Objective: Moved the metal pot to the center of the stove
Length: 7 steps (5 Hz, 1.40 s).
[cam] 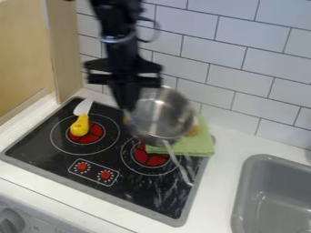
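1. Metal pot (161,113): tilted, its open mouth toward the camera, over the rear right part of the stove (137,196). Long pot handle (177,164) points down and right, across the right burner (150,157).
2. Gripper (126,108): at the pot's left rim. Jaws appear narrow, pinching that rim; contact details are blurred, so this is judged from the pot's tilt and their overlap.
3. Step in hand, by estimate: carrying the pot to the stove's center. Placement not done.
4. Risk A, slip. Grip sits on one side only, with the pot's bulk and handle out to the right. Likely result: pot swings or twists about the rim and drops off-target.
5. Risk B, poor landing. Green cloth (195,144) lies under and beside the pot, over the stove's right edge. Pot lowered too far right could settle partly on it and lean.
6. Risk C, obstruction. Yellow object (195,129), mostly hidden behind the pot, may be nudged by its base. Toy knife (80,122) on the left burner (108,142) may be struck if the pot goes too far left.
7. Next move should level the pot before release; letting go while tilted may make it rock or roll.
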### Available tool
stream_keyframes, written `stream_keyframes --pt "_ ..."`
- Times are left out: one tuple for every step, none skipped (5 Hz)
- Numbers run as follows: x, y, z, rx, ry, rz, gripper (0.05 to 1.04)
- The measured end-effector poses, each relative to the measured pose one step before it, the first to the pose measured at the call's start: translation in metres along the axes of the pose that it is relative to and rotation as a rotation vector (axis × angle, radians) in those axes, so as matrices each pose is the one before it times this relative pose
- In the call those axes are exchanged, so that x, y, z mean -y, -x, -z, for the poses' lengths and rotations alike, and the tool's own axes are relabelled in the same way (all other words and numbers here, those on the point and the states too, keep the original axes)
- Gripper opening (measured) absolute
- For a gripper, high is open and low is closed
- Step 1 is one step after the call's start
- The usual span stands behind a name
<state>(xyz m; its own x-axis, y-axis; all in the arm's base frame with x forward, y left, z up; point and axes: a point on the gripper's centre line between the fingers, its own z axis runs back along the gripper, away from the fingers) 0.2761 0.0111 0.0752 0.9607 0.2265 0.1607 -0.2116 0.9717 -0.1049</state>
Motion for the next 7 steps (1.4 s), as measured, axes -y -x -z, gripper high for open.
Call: stream_keyframes --pt "-0.02344 -0.00344 -0.00189 0.0062 0.0097 -0.0339 0.051" --pt "-0.02696 0.00429 0.0116 -0.0559 -0.0103 -0.0108 0.051" --pt "-0.0109 0.00115 0.0003 -0.0077 0.0037 0.0168 0.051" --pt "-0.01329 0.0079 0.0117 -0.0626 0.0101 -0.0069 0.051" --pt "-0.00166 -0.00104 -0.0001 0.0055 -0.0002 0.019 0.051" --pt "0.00224 0.0047 0.01008 -0.0268 0.0172 0.0176 0.051" --pt "0.00345 0.00152 0.00222 -0.0036 -0.0004 0.0185 0.051"
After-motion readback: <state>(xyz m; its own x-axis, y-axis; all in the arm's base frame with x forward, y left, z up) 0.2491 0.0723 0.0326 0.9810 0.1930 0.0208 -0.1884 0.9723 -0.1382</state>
